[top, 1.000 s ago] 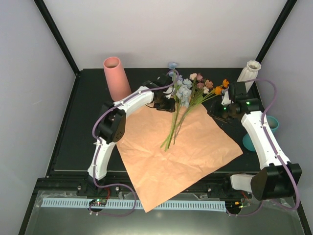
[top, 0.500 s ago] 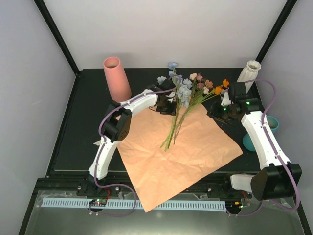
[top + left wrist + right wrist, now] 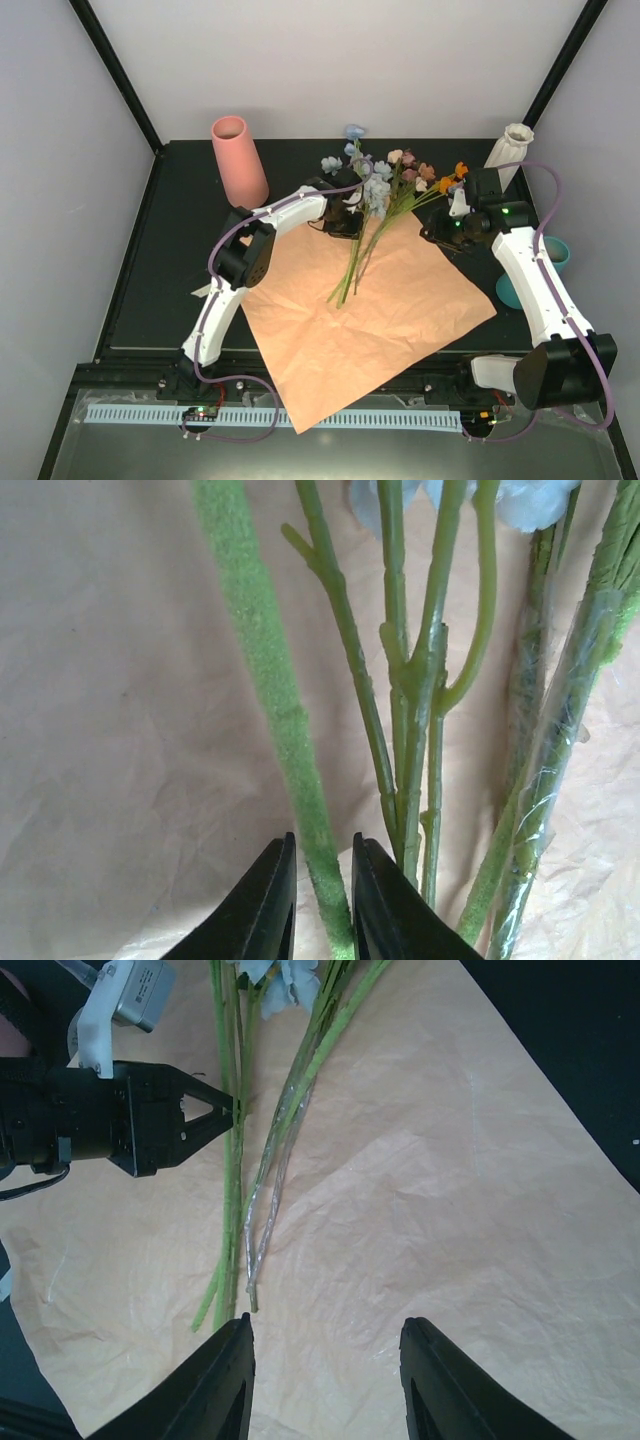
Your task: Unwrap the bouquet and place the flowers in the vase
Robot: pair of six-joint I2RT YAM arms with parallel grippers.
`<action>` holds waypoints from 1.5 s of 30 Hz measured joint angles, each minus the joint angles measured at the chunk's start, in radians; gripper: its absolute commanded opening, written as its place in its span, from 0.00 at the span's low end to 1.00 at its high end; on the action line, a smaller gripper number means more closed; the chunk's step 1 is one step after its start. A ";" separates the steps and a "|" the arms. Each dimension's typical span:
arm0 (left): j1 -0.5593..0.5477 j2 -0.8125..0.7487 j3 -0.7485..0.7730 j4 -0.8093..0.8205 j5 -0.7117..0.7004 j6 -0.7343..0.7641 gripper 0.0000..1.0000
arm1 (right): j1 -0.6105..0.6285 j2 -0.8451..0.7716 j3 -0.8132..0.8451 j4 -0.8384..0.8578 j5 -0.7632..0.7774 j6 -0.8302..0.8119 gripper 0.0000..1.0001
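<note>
Green fuzzy stem (image 3: 268,680) sits between the left hand's closing fingers, while the right hand (image 3: 327,1322) hangs spread and empty.

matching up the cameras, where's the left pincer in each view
Top external: upper centre, left pincer at the flower stems.
Left wrist: pincer bottom centre, straddling a fuzzy green stem.
Right wrist: pincer upper left, tips pointing right.
Shared landmark: the peach paper sheet under the stems.
</note>
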 measured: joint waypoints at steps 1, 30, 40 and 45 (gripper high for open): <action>-0.001 0.000 0.000 0.000 0.000 0.000 0.09 | 0.000 0.000 0.000 0.000 -0.001 -0.001 0.43; 0.070 -0.549 -0.199 0.095 0.010 0.112 0.02 | 0.009 0.008 0.226 0.146 -0.227 -0.012 0.52; 0.043 -0.859 -0.484 0.214 0.296 0.161 0.02 | 0.114 0.035 0.288 0.385 -0.356 0.130 0.57; 0.022 -1.003 -0.606 0.257 0.349 0.201 0.02 | 0.143 0.033 0.287 0.526 -0.395 0.199 0.58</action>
